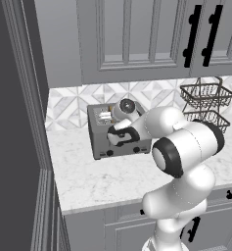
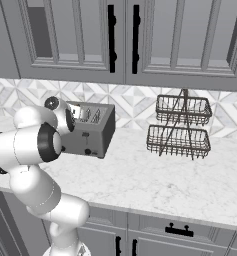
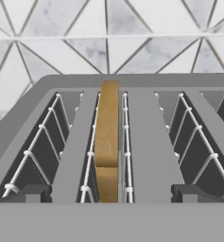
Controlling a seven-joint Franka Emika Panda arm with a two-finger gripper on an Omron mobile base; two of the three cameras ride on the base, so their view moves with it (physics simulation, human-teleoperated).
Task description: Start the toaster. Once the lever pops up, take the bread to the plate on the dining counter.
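Marble wall counter (image 2: 155, 180) under grey cabinets | toaster (image 2: 92, 131) is standing near backsplash | bread (image 3: 107, 142) is sitting upright in second slot from left, so toasting can start | gripper (image 3: 111, 194) is hovering above slots, fingers spread wide around bread's slot, holding nothing.

The white arm (image 1: 186, 147) rises from the base, bends at a dark-ringed elbow and reaches forward and down. Its wrist (image 1: 125, 110) folds so the hand points downward. In the hand view two small dark fingertips (image 3: 30, 193) stand well apart at the bottom, jaws spread wide with nothing between them
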